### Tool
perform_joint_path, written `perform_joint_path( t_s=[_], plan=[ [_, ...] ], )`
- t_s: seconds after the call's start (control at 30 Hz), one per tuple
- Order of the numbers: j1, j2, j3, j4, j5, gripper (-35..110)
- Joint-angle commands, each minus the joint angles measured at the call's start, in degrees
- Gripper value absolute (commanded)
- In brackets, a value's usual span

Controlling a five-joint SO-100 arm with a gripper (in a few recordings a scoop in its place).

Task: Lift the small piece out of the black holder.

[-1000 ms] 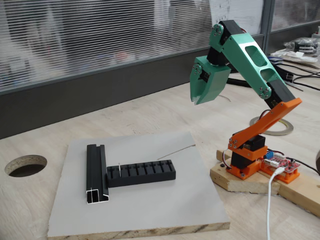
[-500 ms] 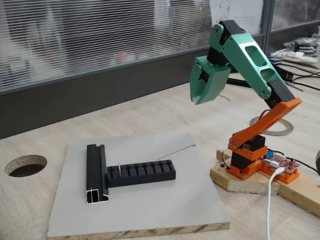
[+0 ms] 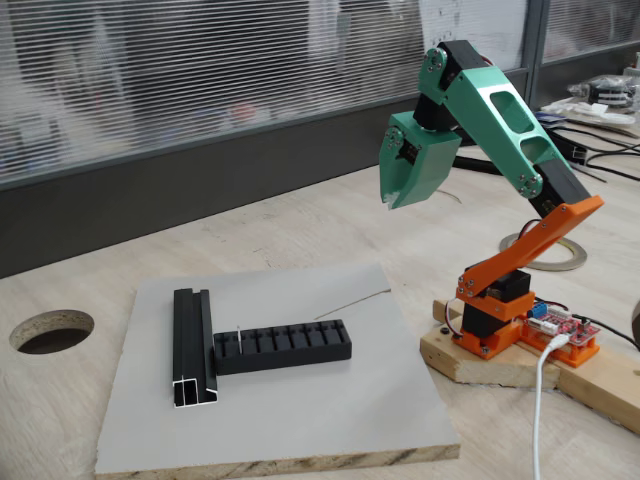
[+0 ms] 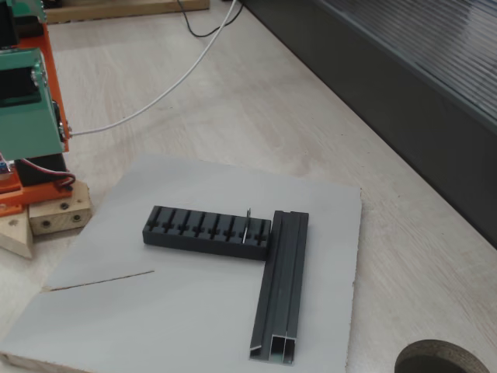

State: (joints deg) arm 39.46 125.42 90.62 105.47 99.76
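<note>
Now | hand [image 3: 390, 198] aloft, closed, empty | small piece [image 3: 240, 338] upright in black holder [image 3: 283, 347] | no legible writing

Both fixed views bright, even, diffuse light. Shadows soft and faint on the grey board [image 3: 300, 400]. Mild glare on the blinds [image 3: 200, 70]. Sharp focus overall; tabletop [image 4: 373, 124] slightly washed out, no obvious edge distortion.

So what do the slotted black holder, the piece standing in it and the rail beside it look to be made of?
The black holder looks like matte plastic, possibly printed: dull, even black with no glints. The small piece is a thin pale sliver standing in the second slot from the rail end; metal or plastic, too small to tell. The rail looks like black-coated aluminium: its cut end shows silvery.
</note>
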Motion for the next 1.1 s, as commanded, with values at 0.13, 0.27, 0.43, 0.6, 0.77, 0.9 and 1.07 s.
perform_joint_path(
  t_s=[0.13, 0.27, 0.43, 0.6, 0.77, 0.9, 1.07],
  plan=[
    [-1.1, 0.4, 0.1, 0.3, 1.0, 8],
    [-8.0, 0.3, 0.1, 0.2, 1.8, 8],
    [-15.6, -3.1, 0.1, 0.1, 13.7, 8],
    [-23.8, -6.9, -0.4, 0.0, 26.3, 8],
    [-29.2, -9.8, -0.4, 0.0, 27.8, 9],
    [-29.6, -12.1, -0.6, -2.1, 27.7, 9],
    [-29.6, -12.3, 0.1, -13.2, 27.6, 9]
  ],
)
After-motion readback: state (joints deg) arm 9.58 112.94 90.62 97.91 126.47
